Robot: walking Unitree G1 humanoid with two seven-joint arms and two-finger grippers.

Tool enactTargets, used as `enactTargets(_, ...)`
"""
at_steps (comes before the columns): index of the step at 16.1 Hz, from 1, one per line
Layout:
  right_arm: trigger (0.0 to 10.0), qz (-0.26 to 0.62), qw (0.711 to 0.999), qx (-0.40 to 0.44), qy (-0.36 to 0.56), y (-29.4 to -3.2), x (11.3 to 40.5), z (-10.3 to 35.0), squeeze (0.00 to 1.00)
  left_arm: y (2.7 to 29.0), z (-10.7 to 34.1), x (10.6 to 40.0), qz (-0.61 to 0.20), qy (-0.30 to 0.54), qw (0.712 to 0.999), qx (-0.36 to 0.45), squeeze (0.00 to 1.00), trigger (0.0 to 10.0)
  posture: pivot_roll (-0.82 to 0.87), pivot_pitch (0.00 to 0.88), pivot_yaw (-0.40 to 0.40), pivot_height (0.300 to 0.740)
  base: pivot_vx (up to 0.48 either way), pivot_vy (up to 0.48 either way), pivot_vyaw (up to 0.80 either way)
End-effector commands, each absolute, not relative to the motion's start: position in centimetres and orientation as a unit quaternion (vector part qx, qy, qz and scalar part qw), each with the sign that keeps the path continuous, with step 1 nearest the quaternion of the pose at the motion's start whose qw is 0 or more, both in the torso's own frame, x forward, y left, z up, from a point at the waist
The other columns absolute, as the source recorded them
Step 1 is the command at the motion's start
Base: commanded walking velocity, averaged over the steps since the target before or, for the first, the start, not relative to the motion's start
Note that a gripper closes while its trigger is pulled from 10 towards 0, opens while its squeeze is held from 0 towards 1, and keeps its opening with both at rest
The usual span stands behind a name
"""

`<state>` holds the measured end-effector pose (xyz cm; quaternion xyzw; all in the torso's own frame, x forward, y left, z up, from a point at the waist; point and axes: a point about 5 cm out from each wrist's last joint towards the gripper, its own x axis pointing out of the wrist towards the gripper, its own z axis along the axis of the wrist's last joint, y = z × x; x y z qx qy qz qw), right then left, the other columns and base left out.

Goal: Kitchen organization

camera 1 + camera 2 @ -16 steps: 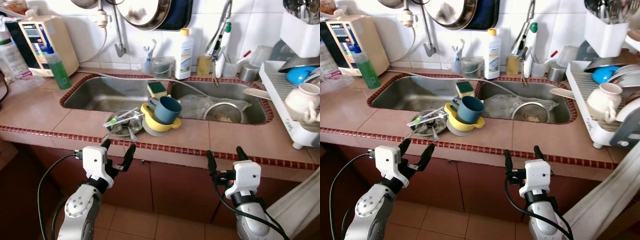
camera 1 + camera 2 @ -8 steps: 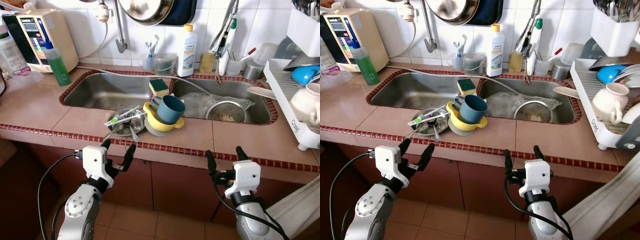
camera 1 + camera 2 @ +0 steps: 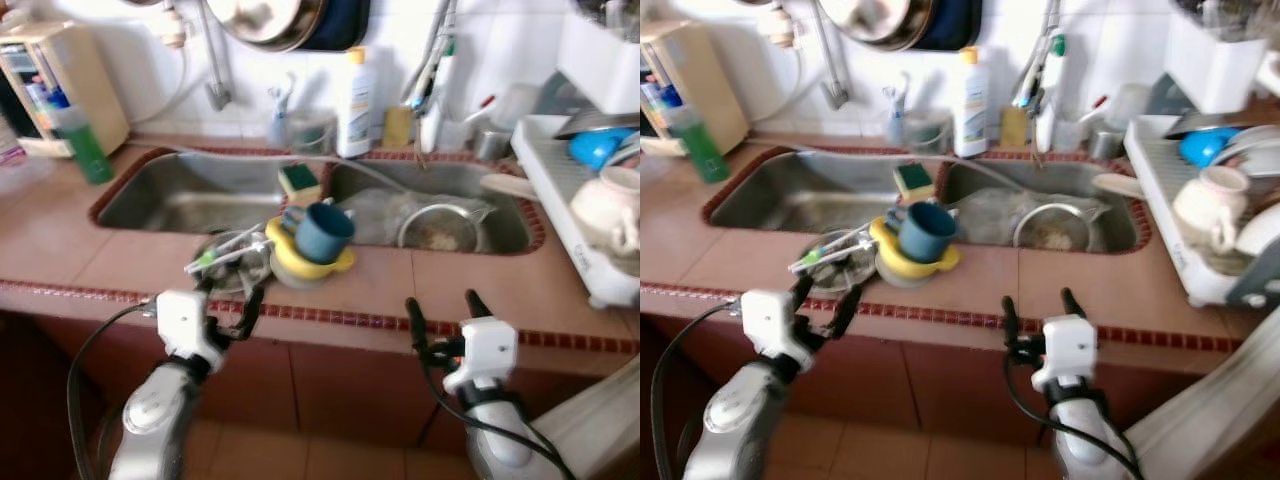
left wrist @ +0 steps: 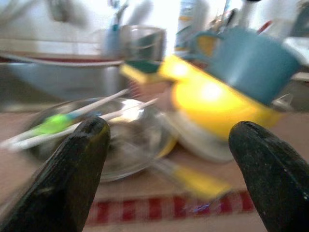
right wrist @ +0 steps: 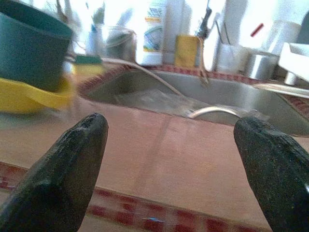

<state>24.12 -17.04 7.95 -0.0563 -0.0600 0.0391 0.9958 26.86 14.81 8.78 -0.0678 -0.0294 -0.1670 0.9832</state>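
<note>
A blue mug [image 3: 322, 231] lies tilted in a yellow bowl [image 3: 300, 265] on the tiled counter, in front of the sink divider. Beside it sits a steel bowl [image 3: 232, 265] holding cutlery and a green-handled utensil [image 3: 208, 257]. A green-and-yellow sponge [image 3: 298, 181] rests on the sink's divider. My left gripper [image 3: 228, 295] is open just above the counter edge, in front of the steel bowl. My right gripper [image 3: 444, 311] is open at the counter edge further right, nothing between its fingers. The left wrist view shows the mug [image 4: 251, 63] and yellow bowl [image 4: 217, 104] close ahead.
A double steel sink [image 3: 180, 195] holds a strainer [image 3: 438, 228] in the right basin. A dish rack [image 3: 575, 215] with a cream teapot [image 3: 608, 205] stands at right. A green bottle [image 3: 72, 142], a white appliance [image 3: 62, 75] and a white bottle [image 3: 354, 105] line the back.
The view has shifted and blurred, and the counter has come closer as I move. Both grippers keep their open pose at the counter edge.
</note>
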Motion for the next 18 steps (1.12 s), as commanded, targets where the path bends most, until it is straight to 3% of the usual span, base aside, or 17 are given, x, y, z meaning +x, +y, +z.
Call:
enactTargets(1, 10.0, 0.043, 0.996, -0.046, -0.066, -16.4, 24.3, 8.1, 0.0, 16.0, 8.7, 26.8, -0.151, -0.026, 0.987, -0.058, 0.0, 10.0, -0.19, 0.0, 0.052, 0.74, 0.289, 0.0, 0.0)
enactTargets(7, 10.0, 0.042, 0.996, -0.047, -0.063, -16.6, 24.4, 8.0, 0.0, 15.8, 9.2, 26.8, -0.156, -0.032, 0.986, -0.056, 0.0, 10.0, -0.18, 0.0, 0.054, 0.74, 0.046, 0.0, 0.0)
enactTargets(11, 10.0, 0.051, 0.995, -0.052, -0.069, -17.3, 25.0, 9.1, 0.0, 14.4, 10.7, 26.6, -0.231, -0.053, 0.972, -0.008, 0.0, 10.0, -0.18, 0.0, 0.053, 0.74, 0.0, 0.0, 0.0)
enactTargets(18, 10.0, 0.068, 0.98, -0.012, -0.184, -19.7, 27.6, 16.9, 0.0, 11.7, 13.9, 26.0, -0.327, -0.081, 0.941, 0.027, 0.0, 10.0, -0.17, 0.019, 0.052, 0.74, 0.0, 0.0, 0.0)
